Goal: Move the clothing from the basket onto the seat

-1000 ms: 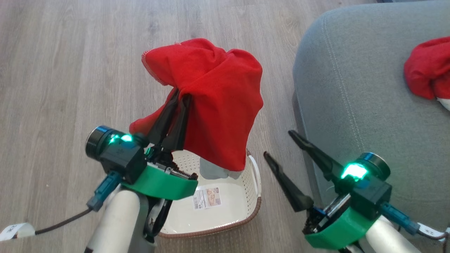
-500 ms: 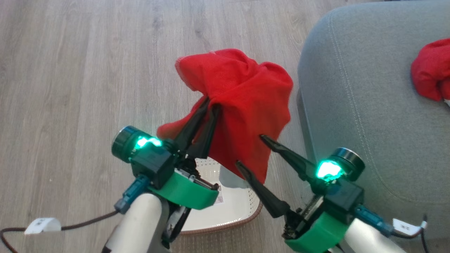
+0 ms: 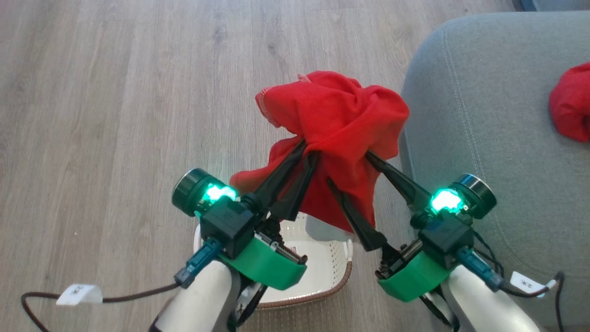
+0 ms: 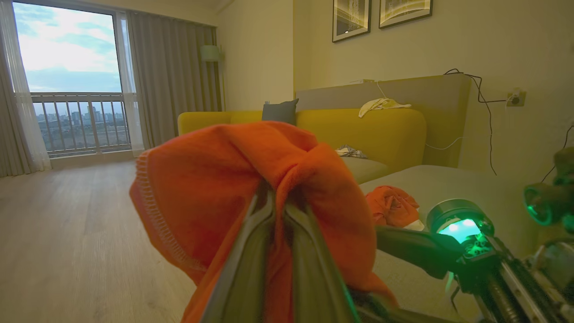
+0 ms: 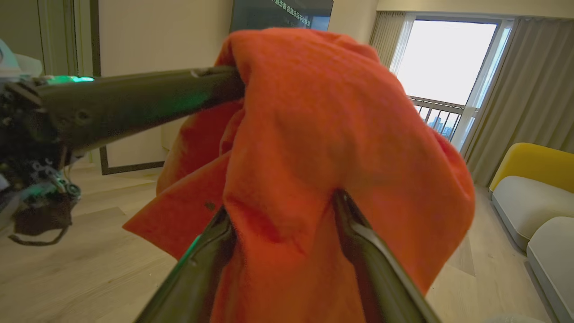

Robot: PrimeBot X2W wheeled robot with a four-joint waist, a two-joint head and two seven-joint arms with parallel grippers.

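Observation:
A red piece of clothing [image 3: 334,115] hangs bunched above the basket [image 3: 343,276], with my left gripper [image 3: 308,148] shut on its gathered middle. My right gripper [image 3: 349,169] is open, its two fingers reaching into the hanging cloth from the right, one on each side of a fold. The right wrist view shows that cloth [image 5: 336,134] draped between my spread fingers [image 5: 354,224]. The cream basket with its brown rim sits on the floor under my arms, mostly hidden. A second red piece of clothing [image 3: 571,108] lies on the grey seat [image 3: 484,115] at the right.
Wood floor [image 3: 115,115] stretches to the left and far side. A dark cable with a white tag [image 3: 78,293] lies at the lower left. A yellow sofa [image 4: 358,125] and a window [image 4: 67,80] stand beyond the seat.
My left gripper has carried the red clothing rightwards, closer to the seat's edge. My right gripper has swung left until its open fingers straddle the cloth. The camera has shifted too.

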